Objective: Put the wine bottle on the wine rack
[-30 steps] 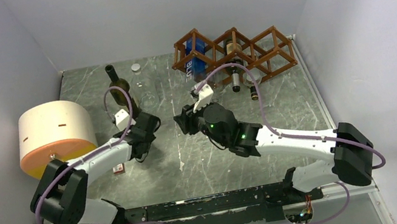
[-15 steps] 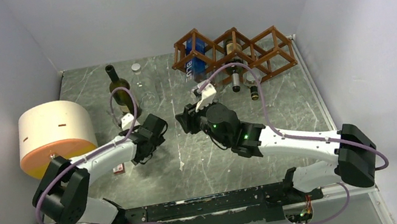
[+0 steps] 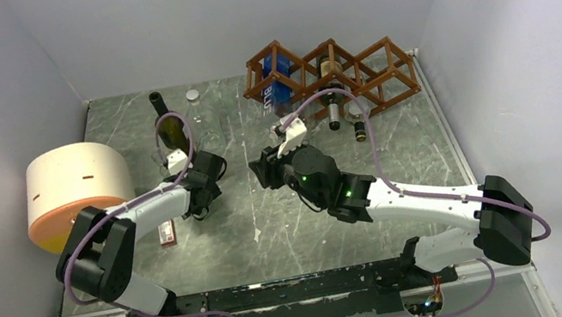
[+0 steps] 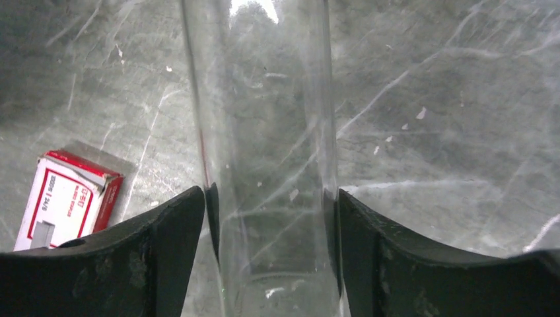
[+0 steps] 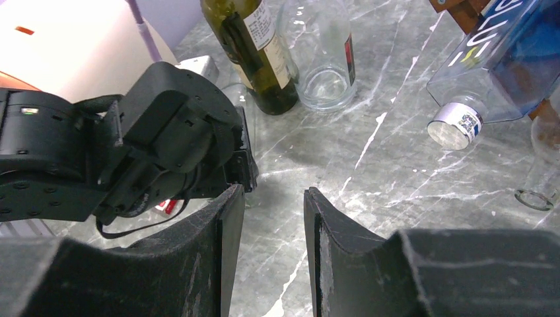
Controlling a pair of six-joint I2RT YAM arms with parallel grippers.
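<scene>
The reddish-brown wine rack (image 3: 340,69) stands at the back right, with a blue bottle (image 3: 275,81) and dark bottles in its cells. My left gripper (image 4: 271,198) is closing on a clear glass bottle (image 4: 264,125), with both pads against its sides. In the top view the left gripper (image 3: 206,170) is left of centre, near a dark green wine bottle (image 3: 169,124) that stands upright. My right gripper (image 5: 272,205) is open and empty, facing the left gripper across a short gap; in the top view it (image 3: 262,167) is mid-table.
A second clear bottle (image 5: 325,59) stands beside the green wine bottle (image 5: 254,53). A red and white small box (image 4: 66,201) lies on the table left of my left gripper. A large cream and orange cylinder (image 3: 79,194) stands at the left wall.
My left gripper has swung a little right, then back and toward the rear. The right arm has barely moved.
</scene>
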